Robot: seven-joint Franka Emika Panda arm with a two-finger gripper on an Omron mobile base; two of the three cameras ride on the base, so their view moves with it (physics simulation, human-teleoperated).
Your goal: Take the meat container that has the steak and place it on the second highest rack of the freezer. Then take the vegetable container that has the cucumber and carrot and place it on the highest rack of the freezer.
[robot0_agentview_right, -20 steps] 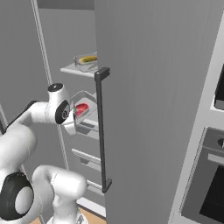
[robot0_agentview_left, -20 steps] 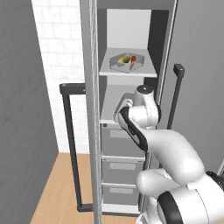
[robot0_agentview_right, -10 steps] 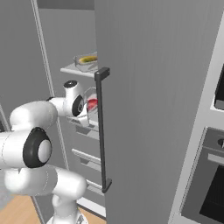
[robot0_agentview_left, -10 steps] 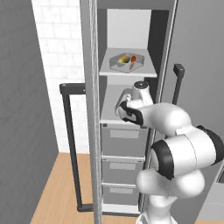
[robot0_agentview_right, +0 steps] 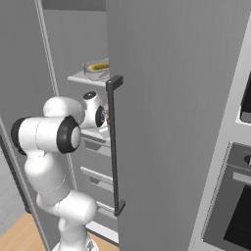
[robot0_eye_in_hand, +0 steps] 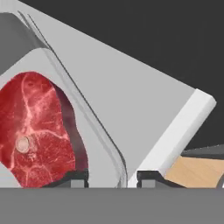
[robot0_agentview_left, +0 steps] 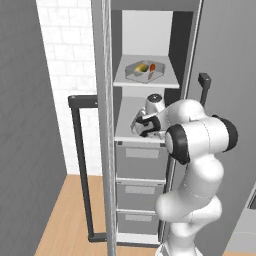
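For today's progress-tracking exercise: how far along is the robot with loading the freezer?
Looks done: the vegetable container sits on the upper rack. In hand: the meat container with its steak lies on the rack below, jaws straddling its rim, seemingly open. Left: withdrawing the gripper.

Left base view: from behind my left side, facing forward and down into the open freezer (robot0_agentview_left: 145,75). Right base view: from behind my right side, looking past the freezer door (robot0_agentview_right: 166,112) at the same shelves. Both share my arm and the racks. Hand view: very close, along my gripper (robot0_eye_in_hand: 113,177), onto the steak (robot0_eye_in_hand: 37,131) and the meat container (robot0_eye_in_hand: 105,153).
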